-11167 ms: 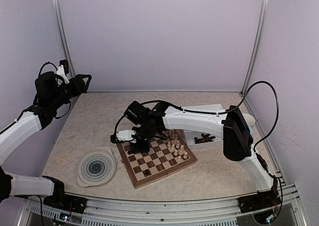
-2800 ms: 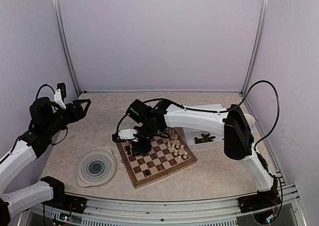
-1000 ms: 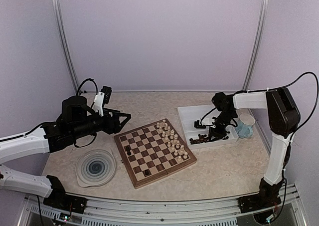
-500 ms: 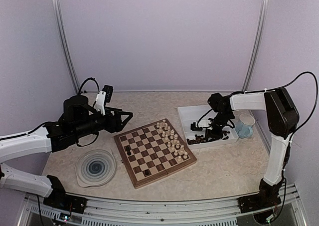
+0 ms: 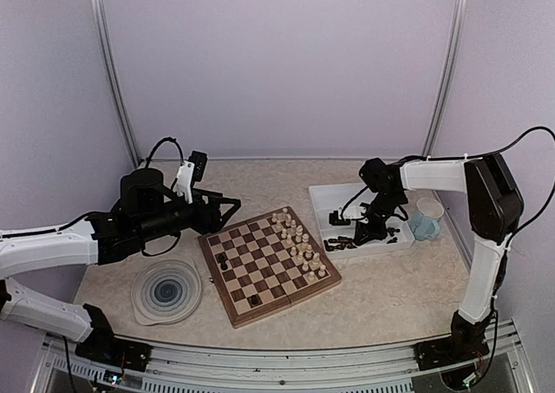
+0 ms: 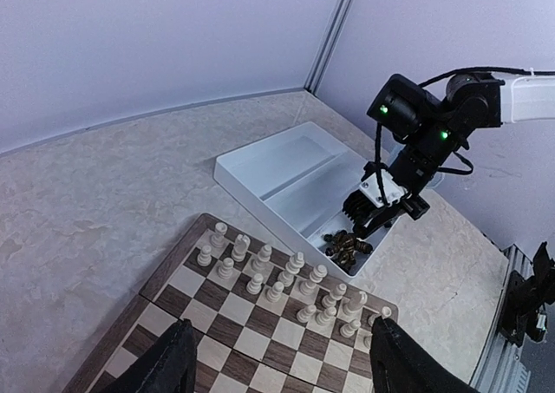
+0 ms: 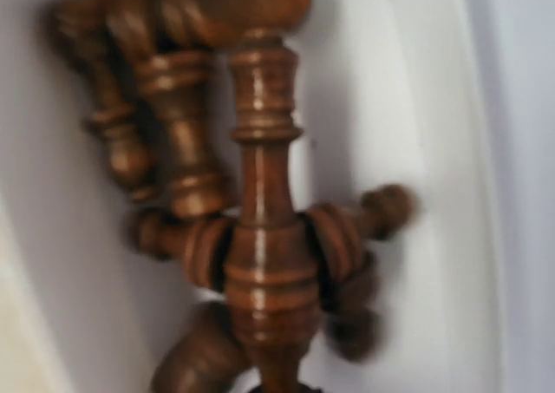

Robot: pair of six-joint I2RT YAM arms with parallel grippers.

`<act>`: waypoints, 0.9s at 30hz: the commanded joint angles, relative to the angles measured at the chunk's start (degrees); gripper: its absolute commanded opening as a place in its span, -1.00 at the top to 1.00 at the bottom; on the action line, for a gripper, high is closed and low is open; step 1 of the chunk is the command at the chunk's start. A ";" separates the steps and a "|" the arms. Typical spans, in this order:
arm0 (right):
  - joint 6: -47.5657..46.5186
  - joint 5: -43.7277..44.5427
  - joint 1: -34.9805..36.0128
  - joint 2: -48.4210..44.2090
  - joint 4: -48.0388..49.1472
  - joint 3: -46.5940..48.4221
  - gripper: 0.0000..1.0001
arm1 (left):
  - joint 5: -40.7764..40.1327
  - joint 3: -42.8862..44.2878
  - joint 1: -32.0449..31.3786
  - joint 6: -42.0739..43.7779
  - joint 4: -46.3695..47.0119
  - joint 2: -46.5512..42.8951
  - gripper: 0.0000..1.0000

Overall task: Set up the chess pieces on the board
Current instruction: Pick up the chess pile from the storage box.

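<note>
Now right claw (image 5: 363,233) clamped on dark piece (image 7: 263,237) by tray (image 5: 334,200) wall; left claw (image 5: 227,211) spread, empty.

The top camera sits above and behind my bases, looking down and forward over the whole table (image 5: 390,298), with the board (image 5: 269,265) in the middle. My left wrist camera hangs at middling distance by the board's far left corner, facing right across it to the white tray (image 6: 286,172) and my right arm (image 6: 468,98), all shared with the top view. My right wrist camera sits so close to the dark pieces (image 7: 260,237) in that tray that they blur and fill the frame.
</note>
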 commanded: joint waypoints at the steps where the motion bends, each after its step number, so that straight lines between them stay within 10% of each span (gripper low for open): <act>1: -2.00 -4.83 -0.61 -5.50 -4.69 -0.42 0.96 | 0.82 2.48 -1.35 -0.08 2.84 2.25 -0.36; 10: -1.70 -6.26 -3.53 -9.16 -4.88 -2.13 0.97 | 1.34 6.87 -4.12 -1.92 5.68 10.49 -0.37; 27: 3.90 -17.49 -7.66 -16.58 3.08 -5.63 0.98 | 16.99 40.34 -5.83 -25.04 6.99 46.33 -0.19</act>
